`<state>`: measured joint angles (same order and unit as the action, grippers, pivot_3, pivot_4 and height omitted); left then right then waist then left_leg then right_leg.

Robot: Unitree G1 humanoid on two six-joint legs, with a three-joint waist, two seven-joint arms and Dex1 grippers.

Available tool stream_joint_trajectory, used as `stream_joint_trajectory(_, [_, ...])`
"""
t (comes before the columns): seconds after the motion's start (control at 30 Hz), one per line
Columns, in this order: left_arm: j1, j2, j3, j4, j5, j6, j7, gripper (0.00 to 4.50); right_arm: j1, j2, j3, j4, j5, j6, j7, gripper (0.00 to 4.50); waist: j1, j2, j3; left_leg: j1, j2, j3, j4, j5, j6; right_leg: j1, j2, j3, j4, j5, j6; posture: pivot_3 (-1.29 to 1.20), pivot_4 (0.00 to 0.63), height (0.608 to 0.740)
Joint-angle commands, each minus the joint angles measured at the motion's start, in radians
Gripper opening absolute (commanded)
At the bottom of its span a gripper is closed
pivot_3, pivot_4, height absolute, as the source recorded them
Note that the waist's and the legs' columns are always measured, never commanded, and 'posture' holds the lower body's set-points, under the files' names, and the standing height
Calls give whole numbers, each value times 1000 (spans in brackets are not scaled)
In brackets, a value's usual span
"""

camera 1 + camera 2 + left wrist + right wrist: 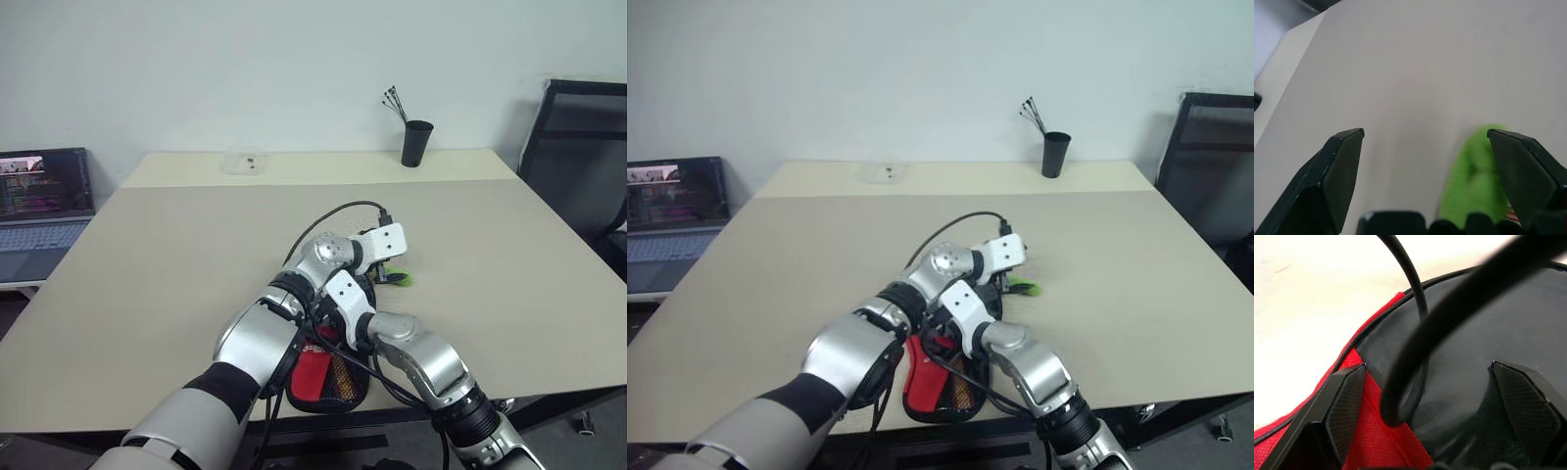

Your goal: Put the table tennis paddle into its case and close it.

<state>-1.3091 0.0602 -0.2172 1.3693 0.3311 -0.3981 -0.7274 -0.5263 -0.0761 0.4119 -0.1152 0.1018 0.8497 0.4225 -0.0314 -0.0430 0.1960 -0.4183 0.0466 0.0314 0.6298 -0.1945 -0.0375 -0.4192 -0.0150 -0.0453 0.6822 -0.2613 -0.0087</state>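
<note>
- Case (328, 380) lies at bottom centre of the head view, at the near edge of the table (176, 274), mostly under both arms; red panel and mesh pocket show.
- Green tag (396, 278) pokes out just right of the wrists, centre frame. Likely the zipper end, so probably the closing stage; zipper itself is hidden, can't confirm how far it is shut.
- Left gripper (1425, 139): fingers spread wide, nothing between them. Tag sits by one finger (1528, 176), not pinched. Looks like a release or a regrip on the pull.
- Right gripper (1425, 374): fingers also wide apart, holding nothing. It hovers close over the case's black and red fabric, probably placed to pin the case while the other arm pulls.
- Cable (1415, 323) crosses the right wrist view and blocks part of the case.
- Paddle: can't see it; presumably inside the case, not verifiable.
- Risk: soft case near the table edge may slide if tugged unpinned.
</note>
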Motion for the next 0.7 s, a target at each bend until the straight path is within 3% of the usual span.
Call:
stream_joint_trajectory(0.03, [-16,48,57,-57,-55,0,5,4472,-5,0,-33,-34,35,66,16,4500,0,0,0,0,0,0,0,0,0,0,0,0,0,0,0,0,150,740])
stream_joint_trajectory(0.37, [93,187,183,-170,-224,80,-187,4472,-86,-24,-239,-335,202,330,28,4500,1,0,0,-2,1,0,0,0,0,-1,0,0,0,0,0,0,150,740])
stream_joint_trajectory(0.57, [208,268,187,-309,-300,200,-402,4472,-92,-186,-358,-461,325,430,111,4500,2,0,0,-2,0,-1,0,0,0,-1,0,-1,0,0,0,0,150,740])
stream_joint_trajectory(0.7, [317,325,128,-467,-318,276,-600,4472,-93,-331,-410,-411,340,386,152,4500,2,0,0,-2,0,0,0,0,0,-1,-1,0,0,0,0,0,150,740])
